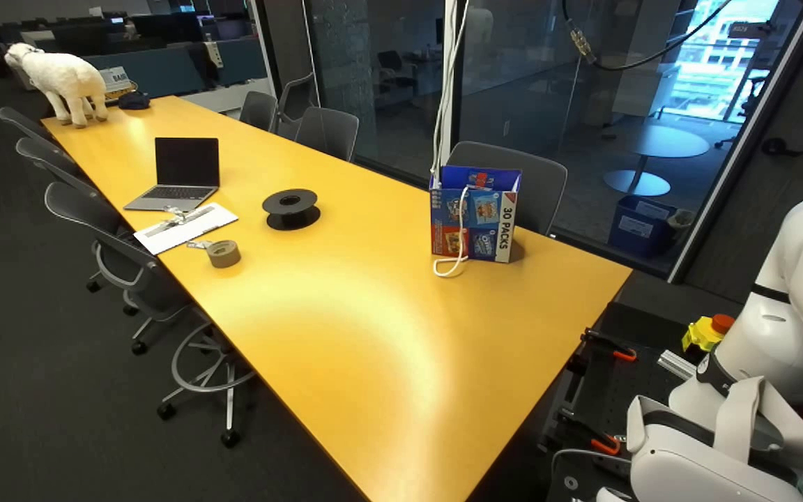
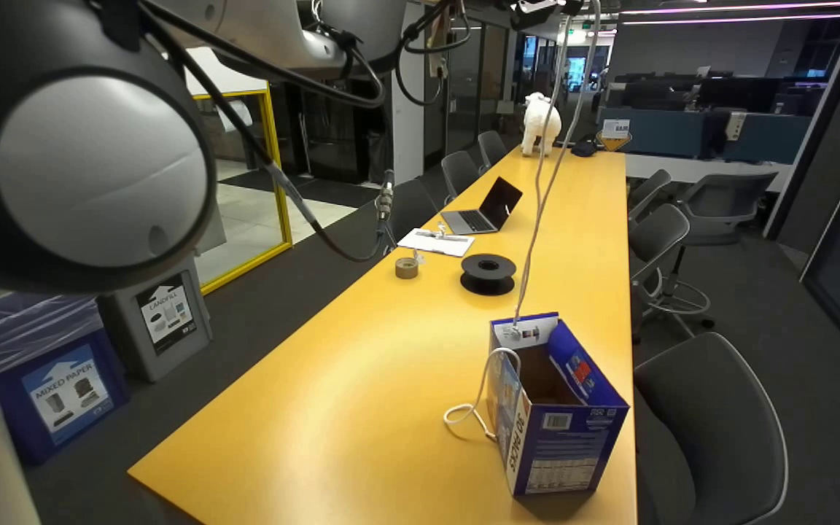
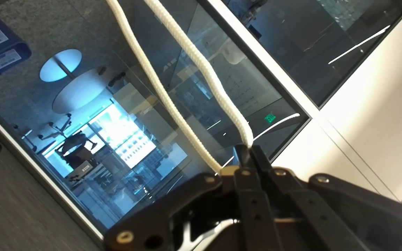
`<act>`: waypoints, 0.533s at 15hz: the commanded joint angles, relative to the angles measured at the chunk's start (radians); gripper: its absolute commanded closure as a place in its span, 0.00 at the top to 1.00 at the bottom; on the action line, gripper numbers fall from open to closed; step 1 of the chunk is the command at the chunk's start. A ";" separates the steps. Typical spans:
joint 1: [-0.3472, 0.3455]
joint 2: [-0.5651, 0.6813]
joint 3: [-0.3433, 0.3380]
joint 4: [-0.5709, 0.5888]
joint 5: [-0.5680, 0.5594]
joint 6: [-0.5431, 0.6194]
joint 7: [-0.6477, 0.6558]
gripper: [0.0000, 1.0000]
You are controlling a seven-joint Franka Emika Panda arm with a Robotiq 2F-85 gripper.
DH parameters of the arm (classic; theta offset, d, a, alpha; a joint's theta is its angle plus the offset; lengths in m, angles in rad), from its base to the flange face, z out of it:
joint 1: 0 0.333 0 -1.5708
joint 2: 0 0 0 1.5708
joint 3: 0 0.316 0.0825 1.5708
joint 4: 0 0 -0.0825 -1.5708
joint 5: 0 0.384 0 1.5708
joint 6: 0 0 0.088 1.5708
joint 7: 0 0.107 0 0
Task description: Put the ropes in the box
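Fingers (image 3: 250, 190) are clamped on rope (image 3: 218, 90), high over the tabletop (image 1: 346, 335). Two lengths lead from them and, in both exterior views, reach down to the rim of the box (image 1: 479, 216), upright and open-topped below the fingers. Under them too, rope hangs outside the box and curls onto the tabletop. Spool (image 1: 291, 209), tape (image 2: 406, 269) and laptop (image 1: 187, 164) lie lower than the fingers.
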 commanded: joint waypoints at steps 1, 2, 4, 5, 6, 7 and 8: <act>-0.006 -0.001 -0.001 0.004 0.019 0.000 -0.041 0.04; -0.006 -0.006 0.000 -0.006 0.024 0.000 -0.048 0.04; -0.007 -0.007 0.000 -0.015 0.030 -0.003 -0.073 0.04; -0.008 -0.011 0.000 -0.025 0.038 -0.001 -0.085 0.04; -0.011 -0.014 0.000 -0.036 0.048 0.007 -0.098 0.04; -0.015 -0.016 -0.001 -0.043 0.059 0.012 -0.111 0.04; -0.018 -0.017 -0.003 -0.052 0.065 0.014 -0.120 0.04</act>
